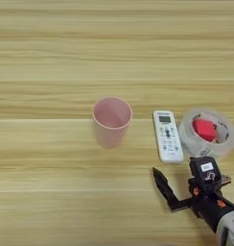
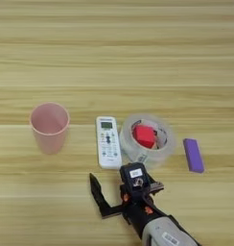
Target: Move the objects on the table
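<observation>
A pink plastic cup (image 1: 111, 120) stands upright left of centre on the table (image 1: 66, 57). To its right lies a slim white remote (image 1: 168, 136), lengthwise, screen end away from me. A clear tape roll (image 2: 146, 138) with a red block inside lies flat just right of the remote, nearly touching it. Further right, a small purple block (image 2: 193, 154) shows only in the right eye view. My right gripper (image 2: 113, 178) comes in from the bottom right and is open, just in front of the remote's near end. Nothing sits between its fingers (image 2: 96, 190).
The silver forearm (image 2: 164, 234) fills the lower right corner. All objects lie in one row across the middle, with bare wood behind them and to the left of the cup.
</observation>
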### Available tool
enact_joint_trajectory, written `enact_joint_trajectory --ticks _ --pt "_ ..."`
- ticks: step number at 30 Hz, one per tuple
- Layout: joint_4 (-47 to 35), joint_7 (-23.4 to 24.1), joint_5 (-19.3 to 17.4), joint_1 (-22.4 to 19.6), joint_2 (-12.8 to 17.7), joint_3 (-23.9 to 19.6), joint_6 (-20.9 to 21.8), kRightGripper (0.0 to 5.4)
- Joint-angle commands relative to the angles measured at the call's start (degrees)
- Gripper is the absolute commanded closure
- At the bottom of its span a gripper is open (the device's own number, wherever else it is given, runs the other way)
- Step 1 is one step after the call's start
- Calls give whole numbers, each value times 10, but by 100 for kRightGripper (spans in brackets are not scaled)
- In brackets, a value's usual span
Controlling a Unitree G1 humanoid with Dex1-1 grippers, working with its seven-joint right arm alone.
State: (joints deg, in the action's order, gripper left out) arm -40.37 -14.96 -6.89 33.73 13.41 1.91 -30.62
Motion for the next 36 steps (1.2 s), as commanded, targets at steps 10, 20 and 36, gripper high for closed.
enact_joint_trajectory --ticks 10,20,36 --pt "24 31 9 -53 -27 7 11 4" --pt "62 42 12 -73 -42 7 14 4" --pt "115 60 14 -126 -58 3 12 4"
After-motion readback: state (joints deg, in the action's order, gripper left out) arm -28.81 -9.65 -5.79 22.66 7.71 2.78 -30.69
